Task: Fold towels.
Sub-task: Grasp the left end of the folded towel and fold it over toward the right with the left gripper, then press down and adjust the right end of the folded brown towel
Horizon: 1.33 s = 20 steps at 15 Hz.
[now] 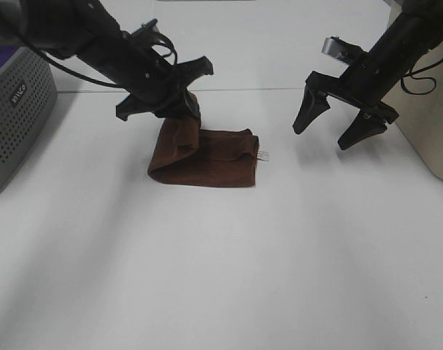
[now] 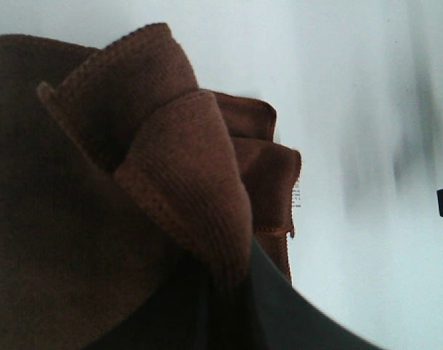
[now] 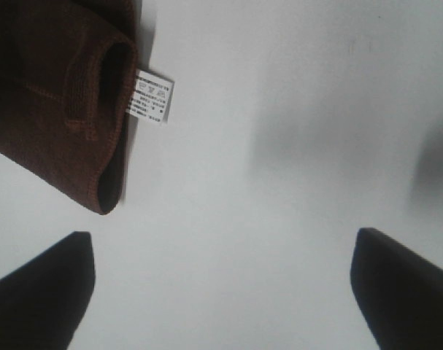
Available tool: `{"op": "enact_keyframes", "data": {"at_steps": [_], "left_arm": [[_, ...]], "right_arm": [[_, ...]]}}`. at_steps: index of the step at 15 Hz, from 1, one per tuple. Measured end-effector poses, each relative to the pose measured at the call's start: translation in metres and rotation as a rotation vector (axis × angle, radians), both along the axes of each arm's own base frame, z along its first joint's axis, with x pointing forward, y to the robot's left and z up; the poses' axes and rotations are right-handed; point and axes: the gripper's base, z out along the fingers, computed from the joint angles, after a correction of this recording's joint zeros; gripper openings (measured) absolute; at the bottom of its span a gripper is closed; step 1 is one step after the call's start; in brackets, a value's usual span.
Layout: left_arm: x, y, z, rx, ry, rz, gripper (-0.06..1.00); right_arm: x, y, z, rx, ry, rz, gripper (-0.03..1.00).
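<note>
The left pincer (image 1: pixel 183 115) is holding a raised corner of the brown towel (image 1: pixel 210 160) pinched. The towel is lying on the desk (image 1: pixel 221 277) directly under this pincer, with its long axis running toward the right pincer (image 1: pixel 322 138). The right pincer is hanging wide open and empty, near the towel's free end but not touching it. A white care tag (image 3: pixel 151 97) is sticking out at that end, and its print is too small to read.
</note>
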Motion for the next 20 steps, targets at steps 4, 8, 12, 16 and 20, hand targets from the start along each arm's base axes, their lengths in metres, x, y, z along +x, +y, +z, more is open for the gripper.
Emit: {"op": "enact_keyframes", "data": {"at_steps": [4, 8, 12, 16, 20], "left_arm": [[0.004, -0.036, -0.033, -0.074, 0.072, 0.010, 0.23], [0.007, -0.044, -0.032, -0.128, 0.085, 0.032, 0.61], [0.006, -0.037, -0.023, -0.127, 0.085, -0.030, 0.67], [0.024, 0.035, 0.037, -0.067, -0.035, -0.008, 0.67], [0.025, 0.078, 0.072, 0.013, -0.106, 0.013, 0.67]], "right_arm": [[0.000, 0.000, 0.000, 0.000, 0.000, 0.000, 0.91], [0.000, 0.001, 0.000, 0.007, 0.000, -0.003, 0.91], [0.000, 0.013, 0.008, 0.163, 0.012, -0.016, 0.91], [-0.003, 0.056, 0.023, 0.411, -0.022, 0.049, 0.91], [-0.012, 0.132, 0.022, 0.459, -0.144, 0.128, 0.91]]}}
